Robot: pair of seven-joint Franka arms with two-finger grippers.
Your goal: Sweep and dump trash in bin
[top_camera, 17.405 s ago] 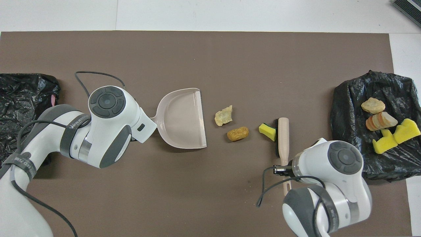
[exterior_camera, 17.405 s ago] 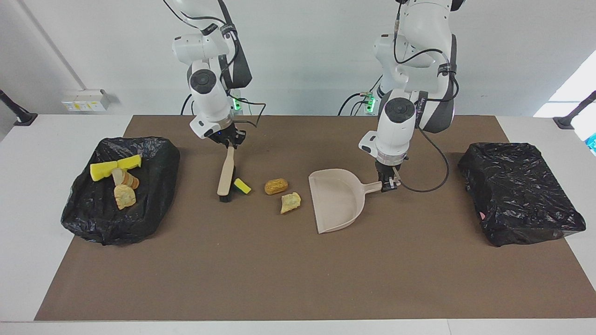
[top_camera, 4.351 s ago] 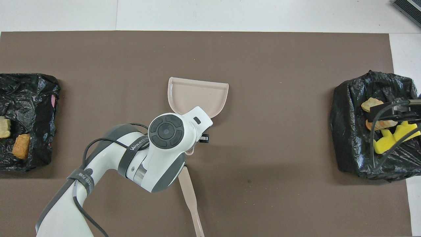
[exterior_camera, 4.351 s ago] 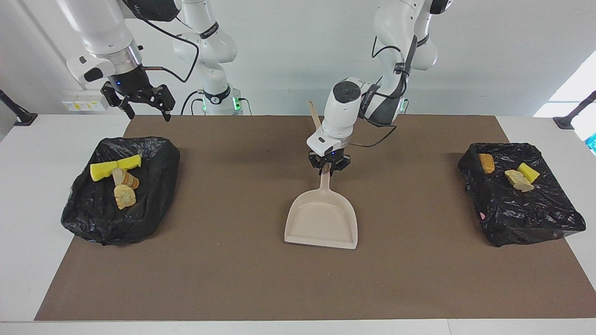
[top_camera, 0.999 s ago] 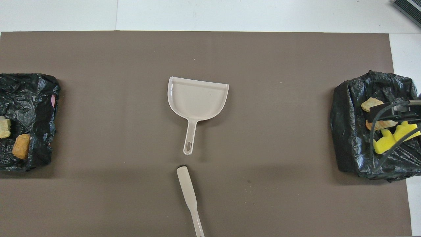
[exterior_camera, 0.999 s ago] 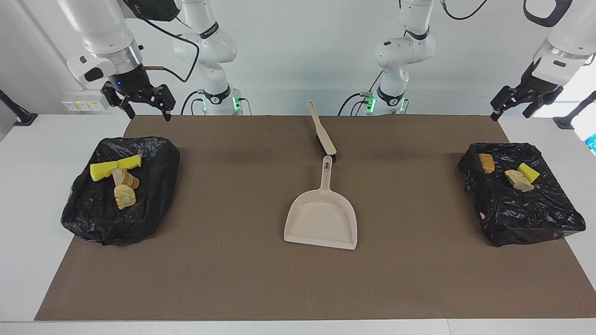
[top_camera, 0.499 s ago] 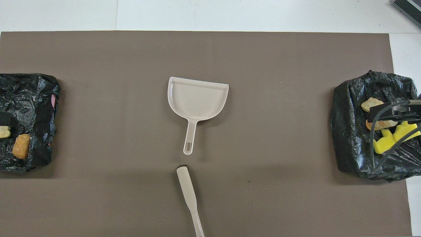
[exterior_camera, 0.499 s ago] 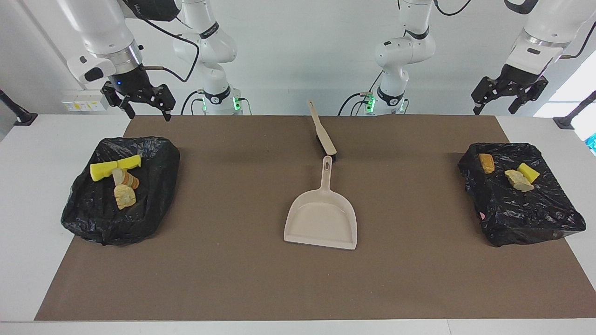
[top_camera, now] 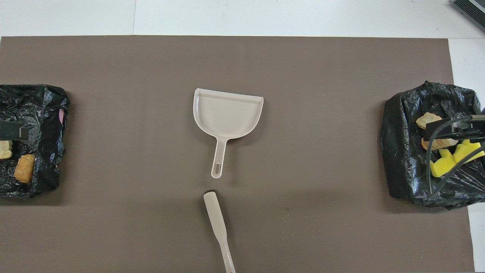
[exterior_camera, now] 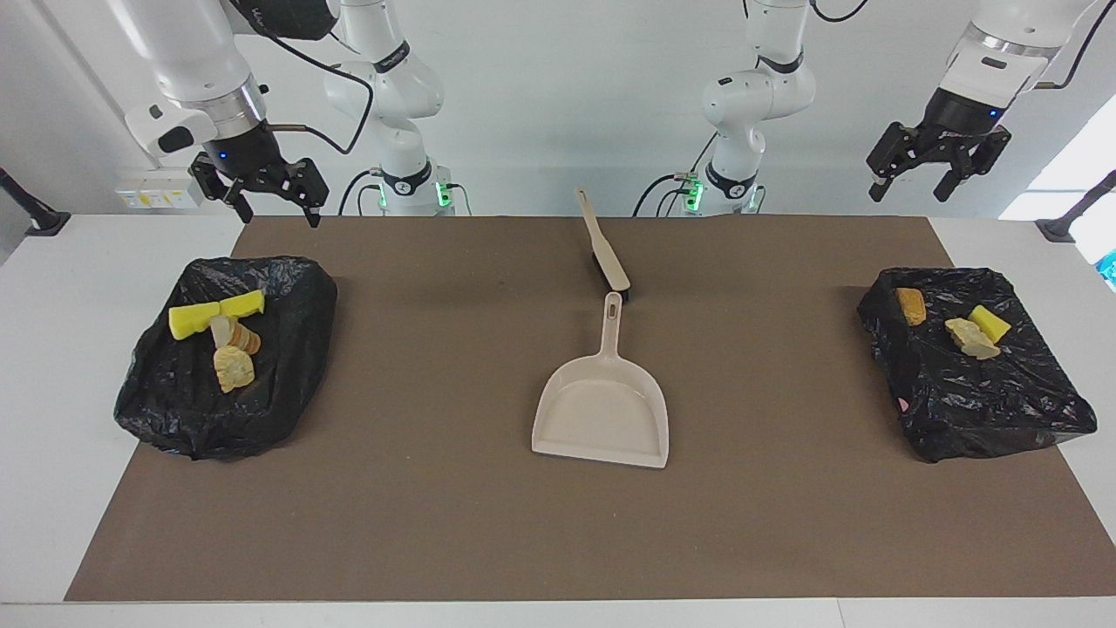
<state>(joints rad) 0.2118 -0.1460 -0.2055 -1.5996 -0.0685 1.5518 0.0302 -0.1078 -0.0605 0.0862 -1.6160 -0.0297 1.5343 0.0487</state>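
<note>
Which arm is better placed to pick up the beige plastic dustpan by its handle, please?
Left, marginally. The beige plastic dustpan lies slightly toward the left arm's end of mid-table. Both the left gripper and right gripper hang open above their own table ends.

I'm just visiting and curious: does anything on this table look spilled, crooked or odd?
Nothing looks spilled. The scraps don't sink in; they lie on top of two black bin bags, one at each end of the table. The empty dustpan and brush lie flat mid-table.
</note>
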